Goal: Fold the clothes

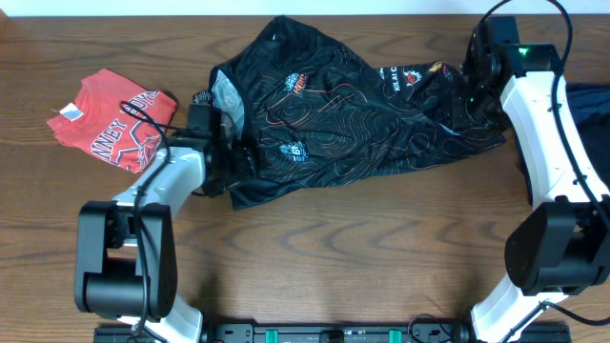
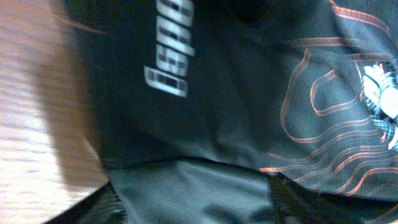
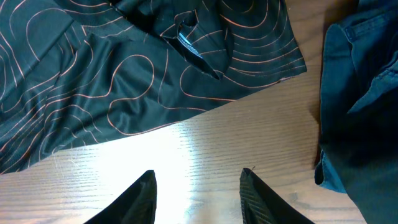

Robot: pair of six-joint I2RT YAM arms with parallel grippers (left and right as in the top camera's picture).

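A black jersey (image 1: 353, 119) with orange contour lines lies spread and rumpled across the middle of the table. My left gripper (image 1: 227, 157) sits at its left edge. In the left wrist view the jersey (image 2: 249, 93) fills the frame and its fabric bunches between my jaws (image 2: 199, 202), which are still open and closing. My right gripper (image 1: 474, 93) is at the jersey's right end. In the right wrist view it (image 3: 198, 180) is open and empty over bare wood, just off the jersey's hem (image 3: 155, 81). A red shirt (image 1: 112, 119) lies crumpled at the far left.
A blue denim garment (image 3: 360, 93) lies right of the right gripper and shows at the table's right edge overhead (image 1: 591, 124). The wooden table (image 1: 362, 248) stretches in front of the jersey.
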